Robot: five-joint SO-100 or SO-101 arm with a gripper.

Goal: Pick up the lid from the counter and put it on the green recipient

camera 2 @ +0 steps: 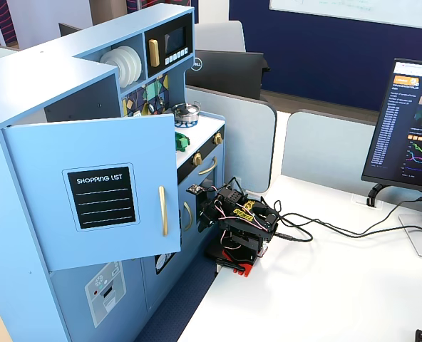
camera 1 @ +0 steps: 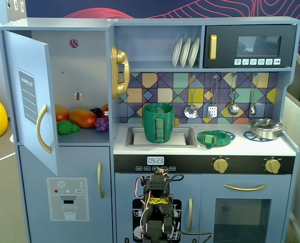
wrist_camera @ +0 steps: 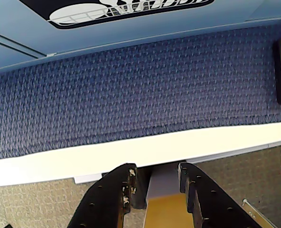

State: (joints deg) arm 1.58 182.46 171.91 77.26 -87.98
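Observation:
The green lid (camera 1: 213, 137) lies flat on the white counter, on a blue burner mark right of the sink. The tall green recipient (camera 1: 158, 123) stands upright in the sink, its mouth uncovered and its ribbed strap handle facing the fixed view. My arm (camera 1: 157, 202) is folded low in front of the toy kitchen, well below the counter and far from both. In the wrist view my gripper (wrist_camera: 157, 172) points down at the white table edge and blue carpet. Its black fingers (wrist_camera: 126, 190) stand a little apart with nothing between them.
A silver pot (camera 1: 265, 128) with its metal lid sits on the right burner mark. The fridge door (camera 1: 31, 96) stands open at the left, with toy fruit (camera 1: 81, 118) inside. The arm (camera 2: 239, 226) sits on a white desk with cables and a monitor (camera 2: 410, 121).

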